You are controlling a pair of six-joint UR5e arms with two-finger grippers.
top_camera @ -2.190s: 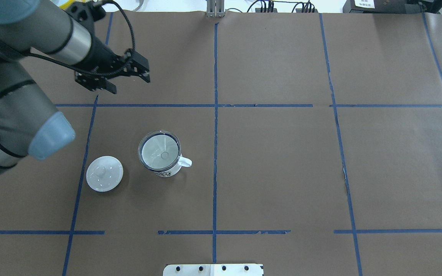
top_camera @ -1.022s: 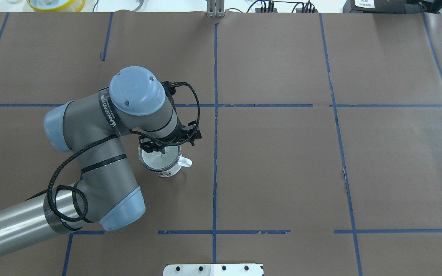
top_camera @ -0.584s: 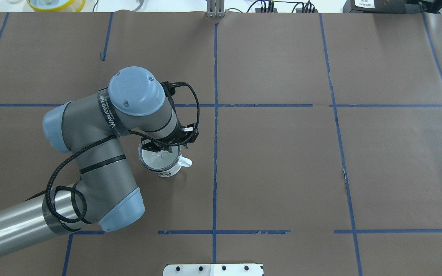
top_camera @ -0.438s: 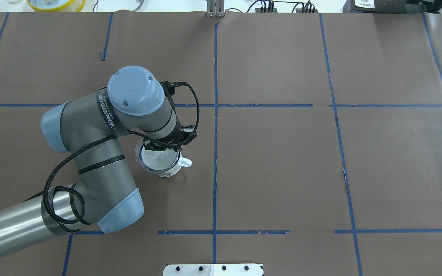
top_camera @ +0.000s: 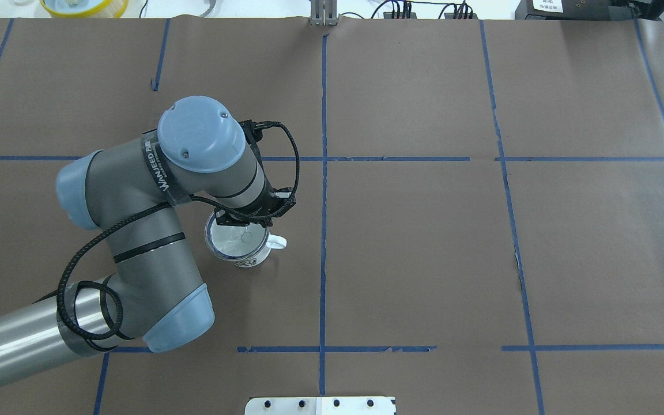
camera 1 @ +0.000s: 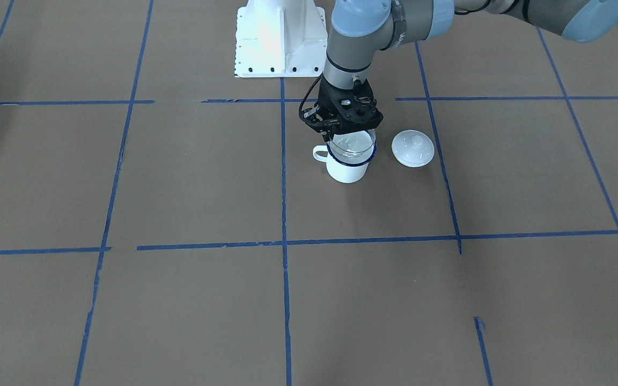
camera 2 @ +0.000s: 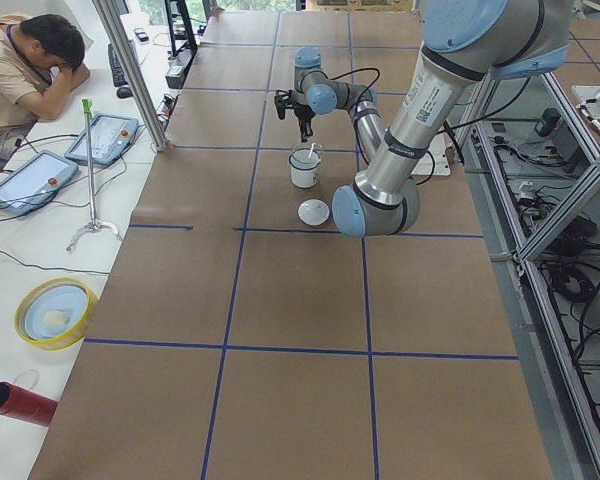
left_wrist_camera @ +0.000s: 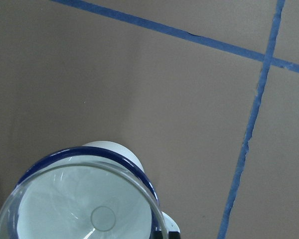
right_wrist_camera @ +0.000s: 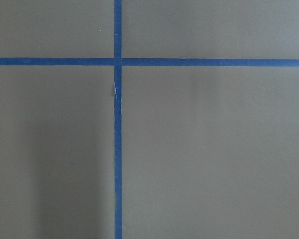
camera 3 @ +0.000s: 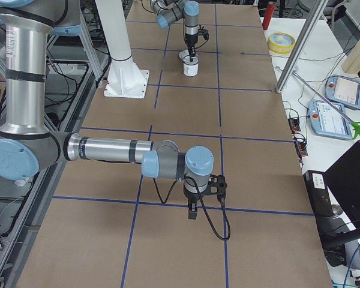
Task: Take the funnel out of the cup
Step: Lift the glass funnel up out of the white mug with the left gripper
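The white cup (camera 1: pixel 347 170) with a dark blue rim stands on the brown paper, its handle (top_camera: pixel 277 243) pointing towards the table's middle. The clear funnel (camera 1: pixel 353 143) sits in its mouth, raised a little and offset from the blue rim, as the left wrist view (left_wrist_camera: pixel 79 209) shows. My left gripper (camera 1: pixel 345 131) points down over the cup's far rim (top_camera: pixel 249 218) and is shut on the funnel's edge. My right gripper (camera 3: pixel 192 211) hangs just above bare paper far from the cup; I cannot tell whether it is open or shut.
A white domed lid (camera 1: pixel 412 148) with a knob lies beside the cup, hidden under my left arm in the overhead view. The white robot base (camera 1: pixel 279 37) stands at the near table edge. A yellow bowl (top_camera: pixel 84 6) sits off the far left table edge.
My left gripper came from the far left down onto the cup's far rim and closed on the funnel's edge. The funnel has since risen slightly and shifted left against the cup.
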